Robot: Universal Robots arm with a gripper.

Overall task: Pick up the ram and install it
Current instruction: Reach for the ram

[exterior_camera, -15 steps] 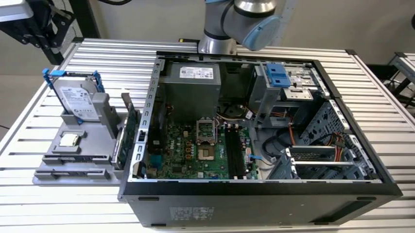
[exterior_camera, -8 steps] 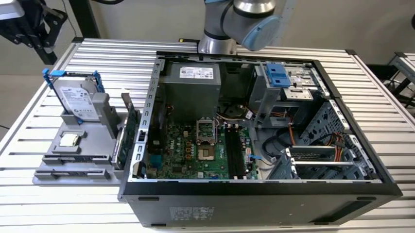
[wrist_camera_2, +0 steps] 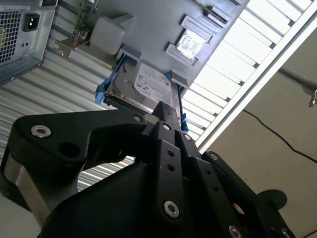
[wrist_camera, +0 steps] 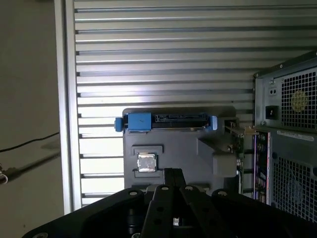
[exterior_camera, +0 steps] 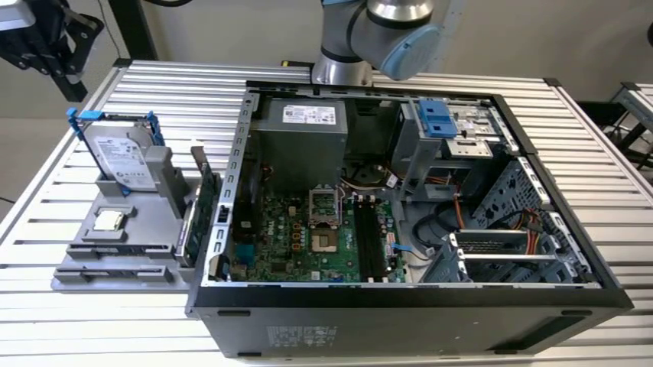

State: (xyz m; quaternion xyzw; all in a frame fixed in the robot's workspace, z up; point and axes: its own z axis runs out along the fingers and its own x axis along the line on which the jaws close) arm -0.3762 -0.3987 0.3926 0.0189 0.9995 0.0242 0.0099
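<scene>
The ram (exterior_camera: 121, 250) lies in the gray parts fixture (exterior_camera: 143, 233) near the tabletop's (exterior_camera: 92, 329) edge on the exterior view's left, just beside the open computer case (exterior_camera: 408, 317). The gripper (wrist_camera: 173, 174) hangs well above the fixture; how wide it stands I cannot tell. I judge this to be the approach: grasping calls for lining up along the stick.

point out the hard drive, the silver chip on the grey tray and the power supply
hard drive (exterior_camera: 118, 157), exterior view, on its silver labelled face
silver chip (exterior_camera: 109, 222), exterior view, on the middle of its top
power supply (exterior_camera: 301, 149), exterior view, on its plain grey side
</scene>
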